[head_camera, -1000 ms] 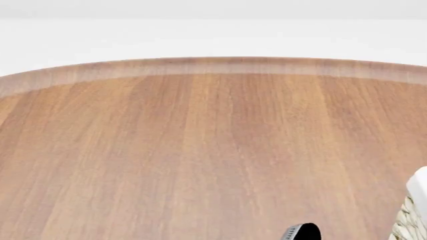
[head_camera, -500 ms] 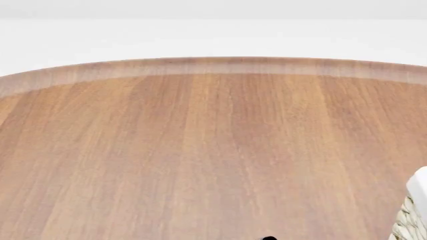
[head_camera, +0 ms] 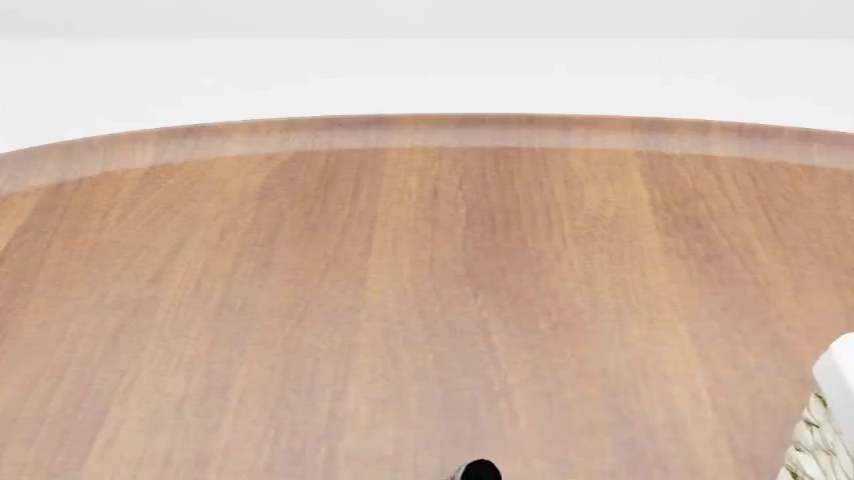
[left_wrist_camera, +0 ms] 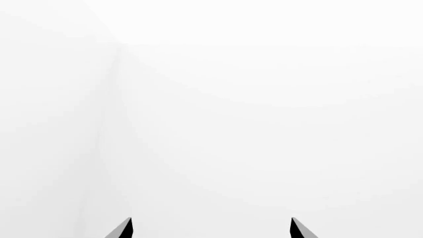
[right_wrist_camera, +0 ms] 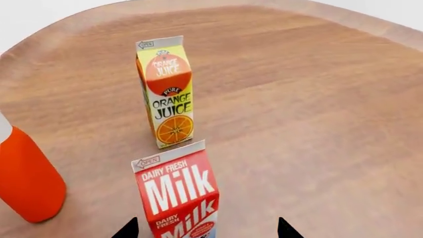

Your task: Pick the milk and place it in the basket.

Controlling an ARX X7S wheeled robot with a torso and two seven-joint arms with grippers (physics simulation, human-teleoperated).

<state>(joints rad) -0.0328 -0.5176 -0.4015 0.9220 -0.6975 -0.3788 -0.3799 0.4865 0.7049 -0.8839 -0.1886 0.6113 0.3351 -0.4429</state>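
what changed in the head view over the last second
Only the dark arm part at the bottom edge moved: it slid leftward along the edge, dipping almost out of sight midway. The table and the basket corner at lower right stayed put. Nothing grasped or released in that view.

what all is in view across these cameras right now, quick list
milk: 1, red top with white lettering, upright on the table, between the right fingers' tips
orange juice carton: 1, yellow and orange, upright beyond the milk
orange bottle: 1, orange body, pale top, at the right wrist view's edge
basket: 1, cream wicker with white liner, only a corner shows, head view's lower right
table: 1, brown wood, round edge
left fingers: 2 dark tips, apart, facing blank white
right fingers: 2 dark tips, apart
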